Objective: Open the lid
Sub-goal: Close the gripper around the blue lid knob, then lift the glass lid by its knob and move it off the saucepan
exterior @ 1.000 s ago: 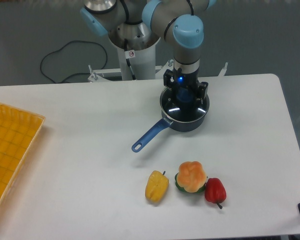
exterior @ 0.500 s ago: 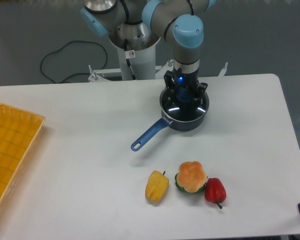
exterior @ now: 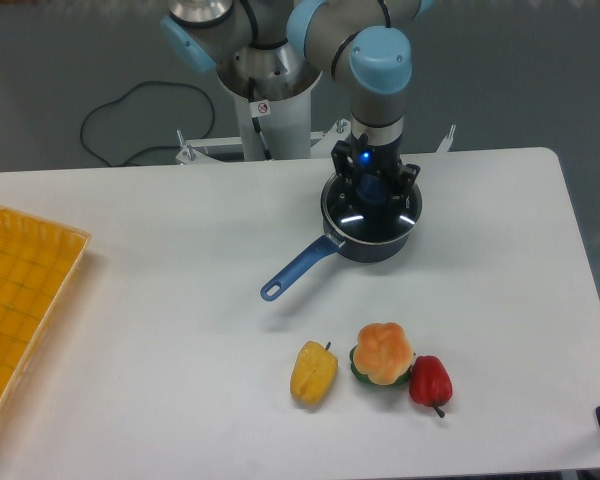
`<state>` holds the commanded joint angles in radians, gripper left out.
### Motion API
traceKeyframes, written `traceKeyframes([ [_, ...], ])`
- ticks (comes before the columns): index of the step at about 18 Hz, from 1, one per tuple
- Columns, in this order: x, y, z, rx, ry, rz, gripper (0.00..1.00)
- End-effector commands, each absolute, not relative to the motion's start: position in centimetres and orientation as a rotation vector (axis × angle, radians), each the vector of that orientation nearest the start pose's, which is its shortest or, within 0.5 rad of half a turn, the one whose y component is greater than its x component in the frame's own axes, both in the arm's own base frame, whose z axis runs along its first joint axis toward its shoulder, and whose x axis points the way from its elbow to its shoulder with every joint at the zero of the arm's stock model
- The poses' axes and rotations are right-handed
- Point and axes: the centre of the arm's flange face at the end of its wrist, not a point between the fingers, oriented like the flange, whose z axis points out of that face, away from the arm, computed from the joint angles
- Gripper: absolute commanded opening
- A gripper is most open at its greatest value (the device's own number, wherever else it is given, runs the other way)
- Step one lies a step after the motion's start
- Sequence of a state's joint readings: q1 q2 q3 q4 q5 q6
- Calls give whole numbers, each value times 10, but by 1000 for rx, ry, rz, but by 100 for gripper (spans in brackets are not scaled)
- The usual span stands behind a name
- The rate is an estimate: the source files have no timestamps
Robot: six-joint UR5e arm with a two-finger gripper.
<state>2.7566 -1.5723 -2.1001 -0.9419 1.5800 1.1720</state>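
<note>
The lid (exterior: 372, 213) sits on top of the dark blue pan (exterior: 368, 228), near the back of the white table (exterior: 160, 300). It is round and see-through, and light shines off the glass. Its blue knob is in the middle, but my own hand hides most of it.

My gripper (exterior: 373, 192) is straight above the lid, pointing down, right where the knob is. My fingers stand on both sides of that spot. I cannot tell if they are pinching the knob yet or just waiting around it, because they block the view.

In the last second the pan has slid a tiny bit. Its long handle (exterior: 298, 270) now points a little more toward the front left, and my arm has shifted a little to the right. The lid looks just as flat on the pan as before. So I think the pan is being nudged along with me, and the lid is not open yet. If I lift, the pan may want to come too.

Closer to the front lie a yellow pepper (exterior: 314, 372), a toy burger (exterior: 382, 353) and a red pepper (exterior: 430, 380), well apart from the pan. A yellow tray (exterior: 20, 300) sits at the left edge.
</note>
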Motion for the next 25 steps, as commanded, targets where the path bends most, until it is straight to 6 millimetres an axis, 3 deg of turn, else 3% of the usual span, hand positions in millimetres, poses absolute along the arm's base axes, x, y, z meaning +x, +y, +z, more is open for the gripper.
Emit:
traceKeyframes([
  [9, -390, 294, 335, -3129, -27, 91, 44],
  [20, -460, 298, 338, -3126, -89, 95, 44],
  [25, -493, 301, 329, -3129, -111, 87, 44],
])
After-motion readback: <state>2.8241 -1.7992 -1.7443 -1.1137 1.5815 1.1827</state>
